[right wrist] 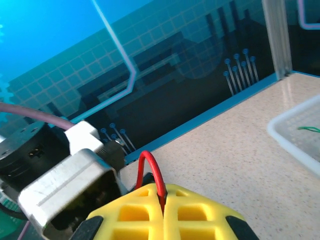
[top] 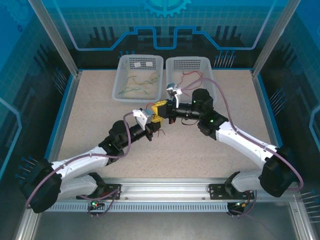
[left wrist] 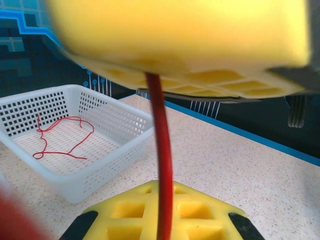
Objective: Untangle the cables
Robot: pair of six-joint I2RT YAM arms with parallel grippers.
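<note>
Two white-and-black robot arms meet over the middle of a speckled beige tabletop [top: 100, 115]. The left tool [top: 154, 120], with yellow moulded fingers, has its jaws together, clamped on a thin red wire cable [left wrist: 160, 125]. In the left wrist view that cable rises straight from between the left tool's own fingers [left wrist: 131, 216] to the underside of the other yellow tool just above. The right tool [top: 163, 108] is likewise closed on the cable. In the right wrist view its fingers [right wrist: 131, 212] press together at a central seam, and a short red loop [right wrist: 150, 167] arches out of that seam. The left arm's grey wrist camera housing [right wrist: 70, 185] sits close beside it. From above, a dark strand [top: 159, 131], apparently the same cable's free end, hangs just below the left tool, though it is too small to confirm. At the far edge of the tabletop stand two white perforated plastic baskets side by side. The left basket [top: 120, 80] holds loose yellow-green wire cables [top: 140, 82]. The right basket [top: 170, 62] holds loose red wire cables [top: 192, 75], one seen lying curled on its floor [left wrist: 60, 137].
</note>
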